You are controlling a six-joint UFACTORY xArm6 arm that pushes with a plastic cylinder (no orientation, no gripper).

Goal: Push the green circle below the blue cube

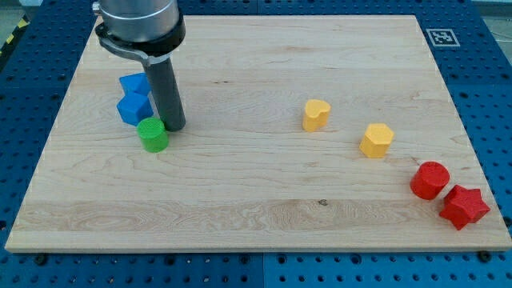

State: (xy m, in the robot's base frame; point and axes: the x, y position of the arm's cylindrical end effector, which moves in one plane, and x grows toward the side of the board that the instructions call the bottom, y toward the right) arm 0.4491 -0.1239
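Although the green circle lay low and slightly to the view's right of the blue cube, nearly touching it, the task appeared almost complete; only a small nudge toward the view's left seemed left. My tip stood just beside the circle's upper right. No jaws existed on this rod. A second blue block sat behind. The wooden counter held yellow and red blocks elsewhere, on a blue perforated bench.

Green circle, a short cylinder, sitting upright on the wooden board toward the view's left. Lying just below and slightly right of the blue cube, nearly touching its lower corner.
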